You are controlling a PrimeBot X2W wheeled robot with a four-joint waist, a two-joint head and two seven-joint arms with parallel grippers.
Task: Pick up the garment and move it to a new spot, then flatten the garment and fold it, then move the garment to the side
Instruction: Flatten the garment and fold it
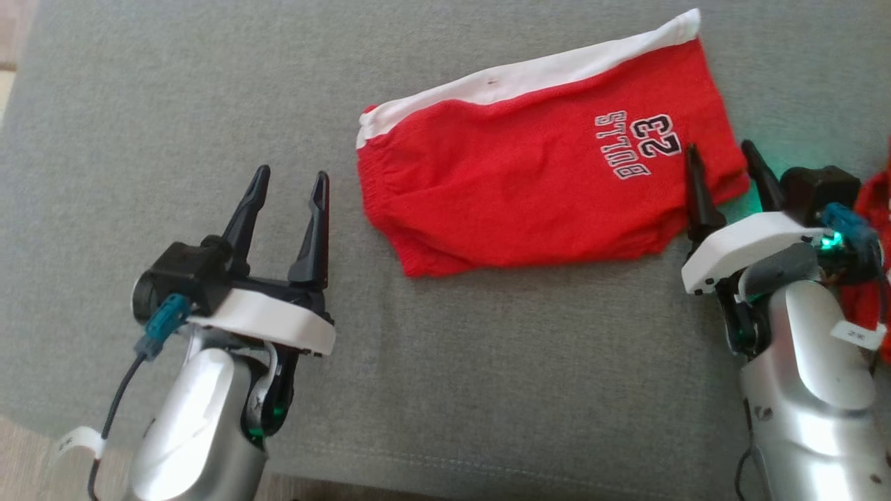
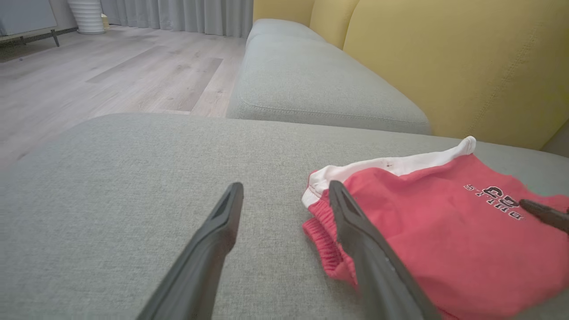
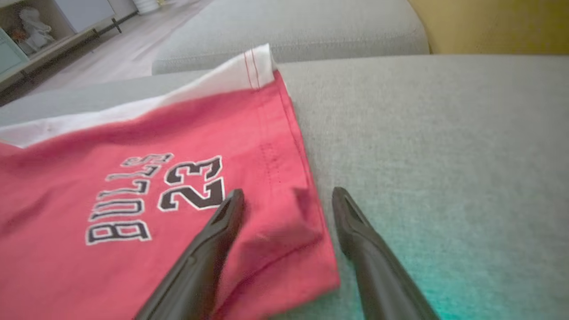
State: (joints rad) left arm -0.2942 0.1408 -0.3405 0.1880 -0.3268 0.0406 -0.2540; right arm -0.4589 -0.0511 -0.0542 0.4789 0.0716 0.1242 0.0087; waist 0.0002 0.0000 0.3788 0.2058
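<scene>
The garment (image 1: 536, 181) is a pair of red shorts with a white side stripe and "BULLS 23" print, lying folded on the grey sofa cushion (image 1: 174, 90). My left gripper (image 1: 289, 177) is open, just left of the garment's elastic waistband (image 2: 322, 240), not touching it. My right gripper (image 1: 720, 153) is open at the garment's right hem, one finger over the red cloth (image 3: 275, 195) and the other over bare cushion (image 3: 444, 155). Nothing is held by either.
Another red cloth (image 1: 870, 278) shows at the right edge behind my right arm. The yellow sofa back (image 2: 444, 58) rises beyond the cushion, a second grey cushion (image 2: 311, 80) adjoins it, and the wooden floor (image 2: 89, 75) lies past the left edge.
</scene>
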